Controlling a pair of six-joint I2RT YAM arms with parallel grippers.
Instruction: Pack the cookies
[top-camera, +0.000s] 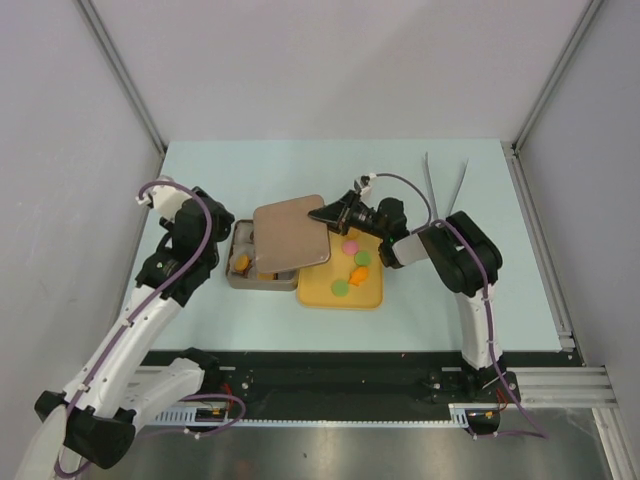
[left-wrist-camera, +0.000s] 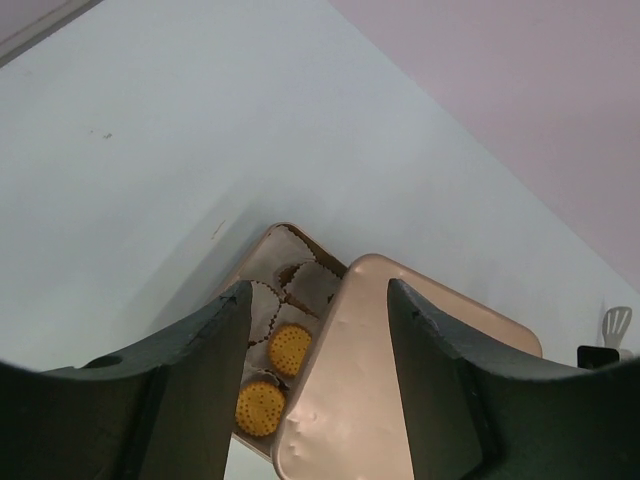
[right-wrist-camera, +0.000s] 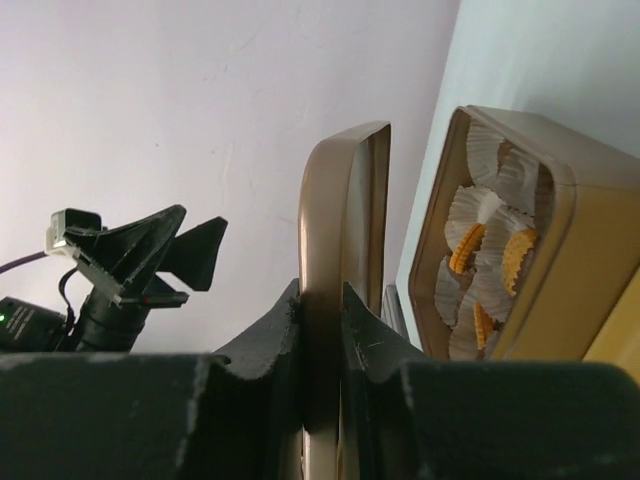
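A tan tin (top-camera: 240, 280) holds white paper cups and orange cookies (top-camera: 241, 262). My right gripper (top-camera: 335, 213) is shut on the rim of the tin's tan lid (top-camera: 290, 238) and holds it tilted over the tin's right part. In the right wrist view the fingers (right-wrist-camera: 275, 335) clamp the lid's edge (right-wrist-camera: 335, 200), with the tin (right-wrist-camera: 585, 215) and its cookies (right-wrist-camera: 518, 262) to the right. My left gripper (top-camera: 212, 240) is open and empty just left of the tin. In the left wrist view (left-wrist-camera: 318, 290) two orange cookies (left-wrist-camera: 290, 348) show beside the lid (left-wrist-camera: 400, 380).
A yellow tray (top-camera: 315, 292) right of the tin carries pink (top-camera: 350, 245), green (top-camera: 340, 288) and orange (top-camera: 356, 273) cookies. Metal tongs (top-camera: 445, 185) lie at the back right. Grey walls enclose the table on three sides.
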